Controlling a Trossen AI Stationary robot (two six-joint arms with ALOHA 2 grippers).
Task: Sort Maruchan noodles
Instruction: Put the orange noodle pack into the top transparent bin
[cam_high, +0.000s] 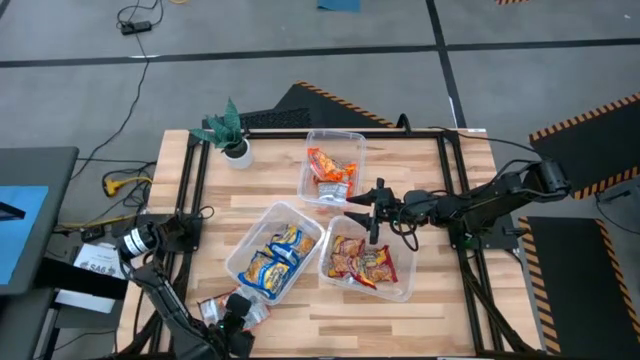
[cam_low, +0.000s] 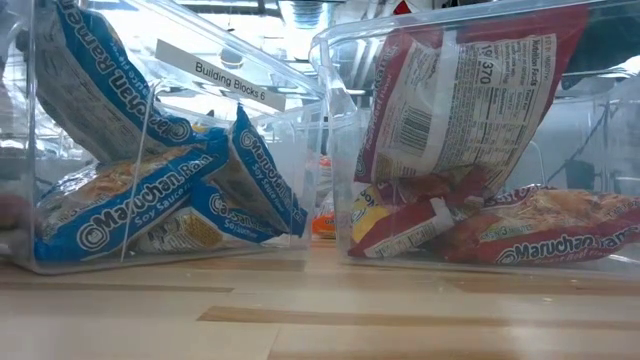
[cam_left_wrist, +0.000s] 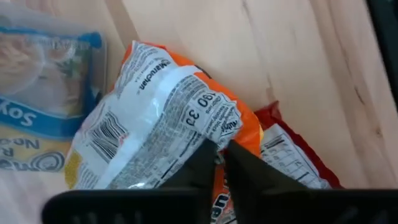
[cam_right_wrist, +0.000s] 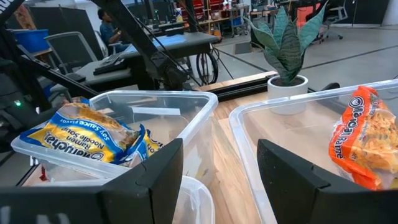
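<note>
Left pincer (cam_left_wrist: 221, 163) clamped on orange packet (cam_left_wrist: 155, 118), red packet (cam_left_wrist: 292, 155) half hidden beneath

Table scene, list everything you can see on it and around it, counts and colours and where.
Clear tubs: three, mid-table, one far, two near.
Orange packets: a few, in the far tub.
Blue-and-yellow packets: several, in the near-left tub.
Red packets: several, in the near-right tub.
Loose packets: orange on top, red beneath, near-left table edge.
Potted plant: one, green, white pot, far-left.
Person: one, in the room beyond.
Left claw: pinching the orange loose packet.
Right claw: open, hovering between tubs.
</note>
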